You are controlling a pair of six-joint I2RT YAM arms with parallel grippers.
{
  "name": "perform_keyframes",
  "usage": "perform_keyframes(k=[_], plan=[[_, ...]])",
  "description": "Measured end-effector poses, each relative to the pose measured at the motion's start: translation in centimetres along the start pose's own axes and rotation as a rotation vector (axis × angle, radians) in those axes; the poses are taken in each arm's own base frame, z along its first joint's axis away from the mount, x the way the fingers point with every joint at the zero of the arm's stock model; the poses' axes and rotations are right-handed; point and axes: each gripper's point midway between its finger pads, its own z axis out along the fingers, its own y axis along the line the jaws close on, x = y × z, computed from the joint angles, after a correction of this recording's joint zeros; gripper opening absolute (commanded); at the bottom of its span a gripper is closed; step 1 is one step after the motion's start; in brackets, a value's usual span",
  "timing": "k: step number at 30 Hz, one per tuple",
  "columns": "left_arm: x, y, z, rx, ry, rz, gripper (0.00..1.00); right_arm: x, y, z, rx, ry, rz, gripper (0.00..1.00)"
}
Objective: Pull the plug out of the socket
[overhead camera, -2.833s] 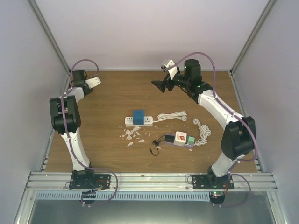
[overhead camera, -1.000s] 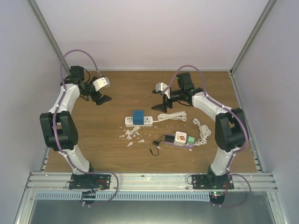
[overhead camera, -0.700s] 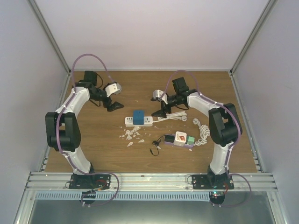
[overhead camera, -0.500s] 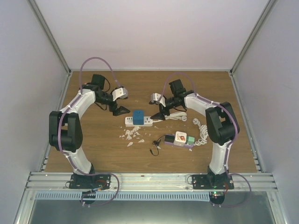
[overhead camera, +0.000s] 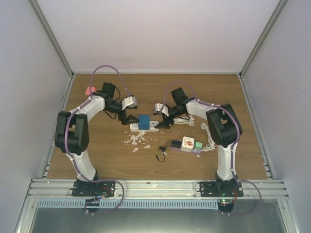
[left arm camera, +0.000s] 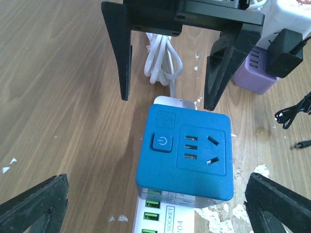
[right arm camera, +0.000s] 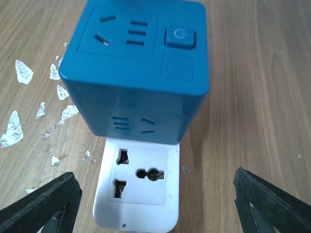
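**Jaws wide on both sides**

The left gripper (overhead camera: 129,120) and right gripper (overhead camera: 161,124) are hanging spread wide, apparently touching nothing. Between them the blue plastic cube plug (left arm camera: 182,150) is sitting in the white plastic socket strip (right arm camera: 138,194).

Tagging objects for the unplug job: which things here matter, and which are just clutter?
Job:
- blue cube plug
- white power strip it sits in
- left gripper and right gripper, both open, either side of the plug

Lying about:
- purple strip with adapters
- black charger
- coiled white cable
- white scraps
- pink item, back left
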Motion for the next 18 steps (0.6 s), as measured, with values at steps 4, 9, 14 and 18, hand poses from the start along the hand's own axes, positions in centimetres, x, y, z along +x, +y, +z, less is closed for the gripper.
perform_keyframes(k=[4, 9, 14, 18], plan=[[0.4, -0.4, 0.8, 0.009, 0.007, 0.002, 0.99, 0.8, 0.3, 0.7, -0.011, 0.017, 0.011, 0.84], [0.5, -0.8, 1.8, 0.027, 0.015, 0.016, 0.98, 1.3, 0.7, 1.3, -0.016, 0.032, 0.011, 0.81], [0.9, -0.9, 2.4, 0.04, 0.018, 0.025, 0.97, 1.8, 0.7, 1.8, -0.003, 0.049, 0.007, 0.78], [1.3, -1.0, 2.8, 0.05, 0.022, 0.041, 0.95, 2.4, 0.4, 2.4, 0.005, 0.058, 0.019, 0.73]])
